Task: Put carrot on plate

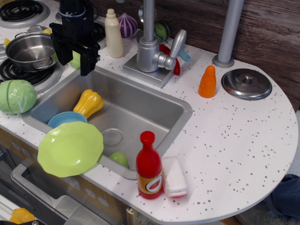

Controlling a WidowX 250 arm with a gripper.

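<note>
The carrot (207, 82) is a small smooth orange cone. It stands upright on the white speckled counter, right of the faucet and left of a metal lid. A light green plate (70, 148) leans over the sink's front left rim. A smaller blue plate (67, 119) lies in the sink behind it. My black gripper (75, 61) hangs over the sink's back left corner, far left of the carrot. Its fingers stand apart with nothing between them.
A yellow ridged squash (88, 103) and a small green ball (119, 159) lie in the sink (154, 112). The faucet (151, 51) stands behind it. A red bottle (149, 166) and a sponge (174, 177) stand at the front. A metal lid (246, 83), a pot (30, 50) and a cabbage (16, 96) are also nearby.
</note>
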